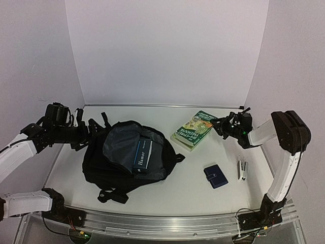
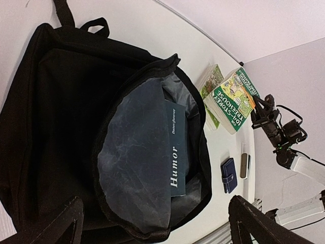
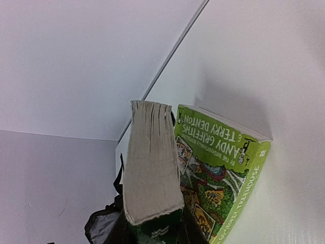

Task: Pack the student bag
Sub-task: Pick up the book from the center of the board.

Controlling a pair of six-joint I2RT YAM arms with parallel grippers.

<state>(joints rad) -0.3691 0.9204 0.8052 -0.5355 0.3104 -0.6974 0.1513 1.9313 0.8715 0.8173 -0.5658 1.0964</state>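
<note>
The student bag [image 1: 122, 155] is a large black backpack lying open on the table, its grey lining showing, with a dark-blue book titled "Humor" [image 1: 141, 155] inside the opening. The bag fills the left wrist view [image 2: 56, 117], where the "Humor" book [image 2: 175, 152] shows too. My left gripper [image 1: 85, 133] is open and empty at the bag's left edge, its fingers [image 2: 256, 223] wide apart. My right gripper [image 1: 221, 125] is shut on the edge of a dark-green book [image 3: 152, 168], tilted up over a lime-green Treehouse book [image 3: 223, 173].
A small dark-blue wallet [image 1: 216, 176] and a silver stapler [image 1: 242, 170] lie on the table right of the bag. The two green books [image 1: 194, 129] are between the bag and the right arm. White walls close in the back and sides.
</note>
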